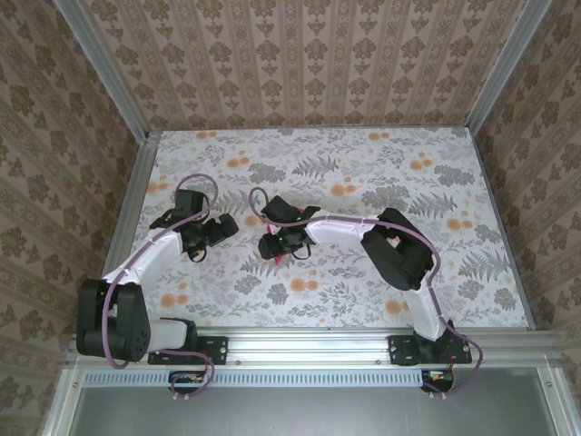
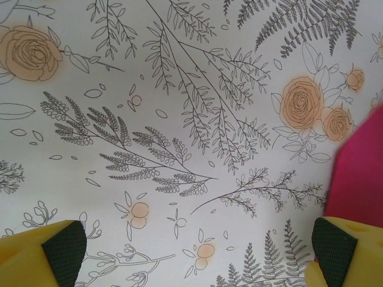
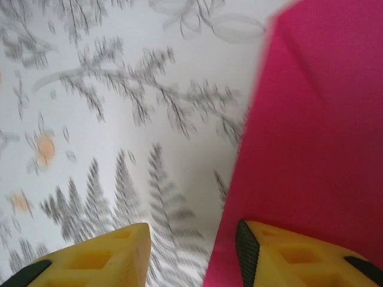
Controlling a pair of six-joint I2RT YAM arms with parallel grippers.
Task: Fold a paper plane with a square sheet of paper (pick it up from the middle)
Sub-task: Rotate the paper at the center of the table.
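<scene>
The magenta-red paper point(image 1: 275, 258) lies on the flowered table, mostly hidden beneath my right gripper point(image 1: 275, 244) in the top view. In the right wrist view the paper point(image 3: 323, 119) covers the right side, with a crease near its top. My right gripper point(image 3: 191, 257) stands partly open over the paper's left edge. One yellow finger point(image 3: 299, 257) is above the paper, the other above bare table. The view is blurred. My left gripper point(image 2: 197, 257) is wide open above bare table, holding nothing. The paper point(image 2: 359, 173) lies just beyond its right finger point(image 2: 338, 251). The left gripper point(image 1: 216, 231) sits left of the right one.
The floral tablecloth point(image 1: 408, 191) covers the table, which patterned walls enclose on three sides. Aluminium rails point(image 1: 136, 200) run along the edges. The right arm's elbow point(image 1: 399, 250) bulks over the right half.
</scene>
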